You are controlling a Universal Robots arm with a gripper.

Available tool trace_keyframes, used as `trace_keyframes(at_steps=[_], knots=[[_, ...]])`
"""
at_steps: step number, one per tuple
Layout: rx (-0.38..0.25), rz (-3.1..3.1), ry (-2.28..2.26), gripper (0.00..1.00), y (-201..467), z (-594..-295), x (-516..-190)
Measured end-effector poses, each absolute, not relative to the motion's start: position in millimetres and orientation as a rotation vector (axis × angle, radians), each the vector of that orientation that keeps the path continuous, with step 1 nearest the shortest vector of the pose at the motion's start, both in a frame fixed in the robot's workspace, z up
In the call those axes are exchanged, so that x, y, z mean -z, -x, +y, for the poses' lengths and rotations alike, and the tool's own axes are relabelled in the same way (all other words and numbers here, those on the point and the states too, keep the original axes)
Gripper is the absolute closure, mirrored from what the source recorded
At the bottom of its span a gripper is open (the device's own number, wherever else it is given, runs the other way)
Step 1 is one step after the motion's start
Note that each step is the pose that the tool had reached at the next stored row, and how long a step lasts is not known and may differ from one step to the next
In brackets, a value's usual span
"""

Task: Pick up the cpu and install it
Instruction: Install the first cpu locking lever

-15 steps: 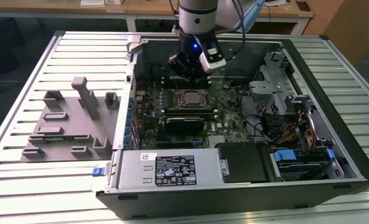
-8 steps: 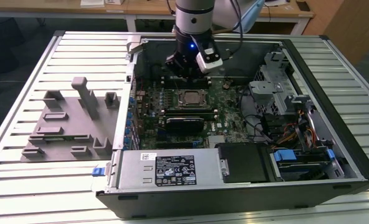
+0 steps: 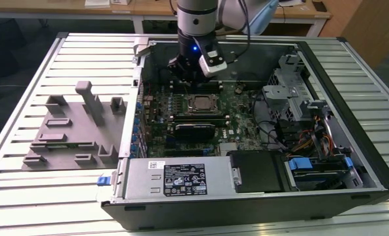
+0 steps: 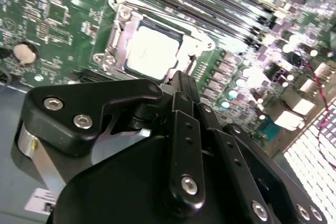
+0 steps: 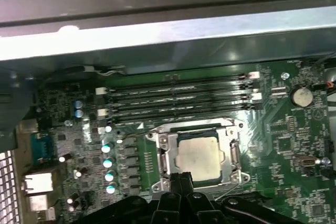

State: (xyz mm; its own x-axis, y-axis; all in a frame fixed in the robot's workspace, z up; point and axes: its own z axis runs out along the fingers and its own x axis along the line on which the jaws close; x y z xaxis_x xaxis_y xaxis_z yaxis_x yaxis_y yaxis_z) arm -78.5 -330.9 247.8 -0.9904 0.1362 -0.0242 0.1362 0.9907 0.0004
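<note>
In the exterior view, an open computer case (image 3: 260,147) lies on its side on a slatted metal table (image 3: 23,98), with a grey plastic fixture (image 3: 73,130) of blocks beside it toward the exterior view's left. The robot arm (image 3: 197,19) reaches down into the case, and its pincer (image 3: 184,78) hangs just above the green circuit board (image 3: 181,142), next to the socket (image 3: 203,104). The cpu (image 3: 201,103) sits flat inside that socket, near the middle of the board.

In the second wrist view, the pincer (image 4: 181,85) has its two black fingers (image 4: 185,129) pressed together with nothing between them, the tips close beside the socket frame (image 4: 118,35). The cpu (image 4: 152,52) lies with its pale metal plate facing up, and its edges look square to the frame.

In the first wrist view, the cpu (image 5: 198,156) again rests level in the socket (image 5: 164,158), below the row of memory slots (image 5: 178,98). The pincer (image 5: 181,182) tips end at the frame's near edge.

The chip looks light, stiff and thin, with a smooth top that would probably be slippery. Its underside is likely delicate, so the safest hold would be on two opposite edges. Being square, it has no long axis.
</note>
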Motion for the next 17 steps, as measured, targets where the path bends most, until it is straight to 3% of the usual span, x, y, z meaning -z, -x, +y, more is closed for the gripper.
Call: trace_keyframes(at_steps=[12,17], knots=[[-0.004,3.110,-0.213,0.89,108.7,-330.8,-247.7],[-0.059,3.112,-0.214,0.89,114.0,-330.8,-247.6]])
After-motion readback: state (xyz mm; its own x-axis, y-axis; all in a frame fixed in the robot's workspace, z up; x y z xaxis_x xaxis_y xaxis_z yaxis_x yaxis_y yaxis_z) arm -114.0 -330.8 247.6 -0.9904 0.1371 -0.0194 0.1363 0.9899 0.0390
